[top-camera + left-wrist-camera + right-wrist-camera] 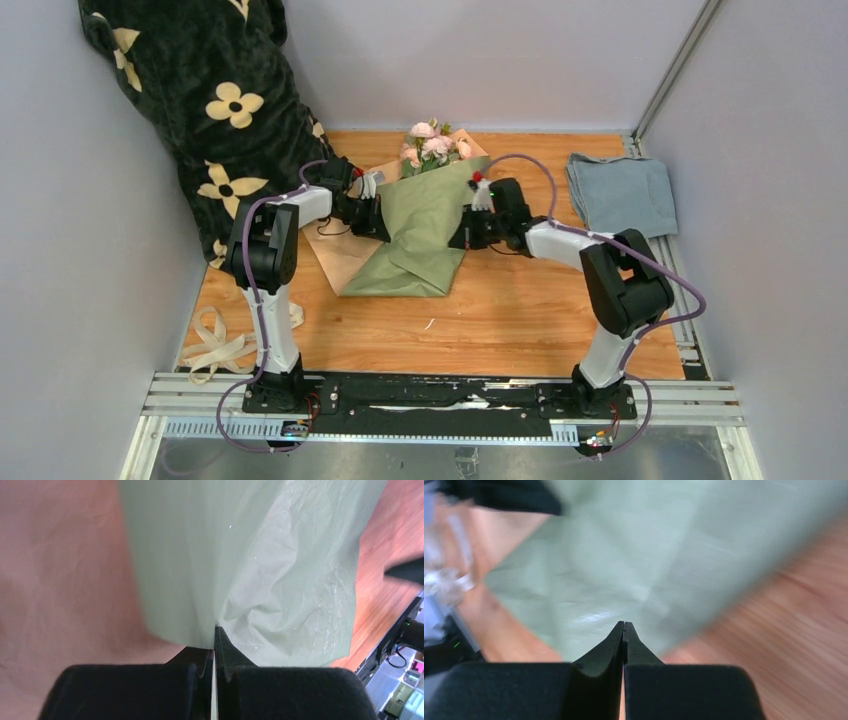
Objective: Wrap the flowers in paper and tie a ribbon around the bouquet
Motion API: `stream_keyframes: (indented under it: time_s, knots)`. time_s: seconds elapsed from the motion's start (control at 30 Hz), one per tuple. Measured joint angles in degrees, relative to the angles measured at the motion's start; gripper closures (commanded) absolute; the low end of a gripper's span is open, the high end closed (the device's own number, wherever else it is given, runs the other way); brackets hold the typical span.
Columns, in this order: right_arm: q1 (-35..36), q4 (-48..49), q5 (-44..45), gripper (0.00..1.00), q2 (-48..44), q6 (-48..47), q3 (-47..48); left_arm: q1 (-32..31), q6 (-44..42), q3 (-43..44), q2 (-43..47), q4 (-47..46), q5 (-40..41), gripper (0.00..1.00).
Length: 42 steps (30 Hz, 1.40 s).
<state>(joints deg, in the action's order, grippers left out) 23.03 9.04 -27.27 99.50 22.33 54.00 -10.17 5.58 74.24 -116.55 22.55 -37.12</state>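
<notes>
The flowers (432, 145) lie at the back of the table, pink blooms poking out of the top of the paper (420, 235). Its sage-green face is folded over the stems, and a peach flap (338, 255) shows at the left. My left gripper (378, 215) is shut on a green edge of the paper (280, 570), which is pinched at the tips (216, 629). My right gripper (462, 238) is shut at the sheet's right edge. In the blurred right wrist view the paper (639, 555) runs right up to the closed tips (624, 625). The ribbon (215, 345) lies loose at the near left.
A black plush blanket (200, 90) with cream flower prints hangs over the back left corner. A folded blue-grey cloth (620, 192) lies at the right. Grey walls close in both sides, and a metal rail (440, 395) carries the arm bases along the near edge.
</notes>
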Motion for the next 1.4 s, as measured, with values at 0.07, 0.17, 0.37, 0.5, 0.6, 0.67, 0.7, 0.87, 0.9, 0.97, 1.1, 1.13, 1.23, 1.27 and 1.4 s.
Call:
stream_keyframes:
  time_s: [0.07, 0.17, 0.37, 0.5, 0.6, 0.67, 0.7, 0.87, 0.9, 0.97, 1.1, 1.13, 1.23, 1.27, 1.4]
  knots:
    - [4.28, 0.59, -3.45, 1.0, 1.14, -1.09, 3.15, 0.02, 0.22, 0.0, -0.04, 0.0, -0.13, 1.0]
    - [9.27, 2.01, -7.43, 1.0, 5.07, -1.99, 7.04, 0.04, 0.5, 0.0, -0.17, 0.0, -0.35, 1.0]
    - [9.64, 5.75, -12.2, 1.0, 7.78, -0.66, -2.73, 0.02, 0.79, -0.07, -0.31, 0.02, -1.05, 1.0]
    - [7.04, 5.18, -11.63, 1.0, 0.83, -0.68, -10.99, 0.02, 1.05, -0.07, -0.44, 0.02, -1.38, 1.0]
    - [5.86, -1.6, -8.2, 1.0, -4.87, -2.27, -13.49, 0.02, 1.05, -0.09, -0.46, 0.0, -1.51, 1.0]
    - [6.1, -7.41, -3.98, 1.0, -7.91, -4.39, -12.87, 0.02, 1.07, -0.11, -0.46, -0.02, -1.55, 1.0]
    - [6.75, -10.14, -1.99, 1.0, -8.66, -5.55, -11.72, 0.02, 1.07, -0.11, -0.46, -0.02, -1.57, 1.0]
    - [14.08, -14.56, 0.26, 1.0, -5.22, -9.73, 2.08, 0.02, 1.09, -0.22, -0.46, -0.17, -1.6, 1.0]
    - [16.31, -13.46, -0.85, 1.0, -3.78, -9.84, 4.28, 0.04, 1.09, -0.26, -0.46, -0.2, -1.62, 1.0]
    - [17.99, -11.04, -2.99, 1.0, 0.63, -9.77, 9.22, 0.04, 1.09, -0.33, -0.46, -0.33, -1.68, 1.0]
    - [18.16, -8.13, -4.28, 1.0, 8.5, -8.96, 11.69, 0.04, 1.11, -0.37, -0.46, -0.39, -1.68, 1.0]
    - [18.03, -8.04, -4.39, 1.0, 9.79, -8.68, 10.97, 0.04, 1.11, -0.37, -0.46, -0.39, -1.68, 1.0]
    - [17.42, -5.86, -6.73, 1.0, 8.92, -7.13, 5.49, 0.04, 1.27, -0.44, -0.46, -0.44, -1.68, 1.0]
    - [17.18, -5.31, -6.67, 1.0, 7.3, -7.06, 3.17, 0.04, 1.29, -0.44, -0.46, -0.46, -1.68, 1.0]
    - [14.86, -9.16, -6.47, 1.0, -0.5, -6.97, -4.76, 0.04, 1.51, -0.48, -0.46, -0.52, -1.68, 1.0]
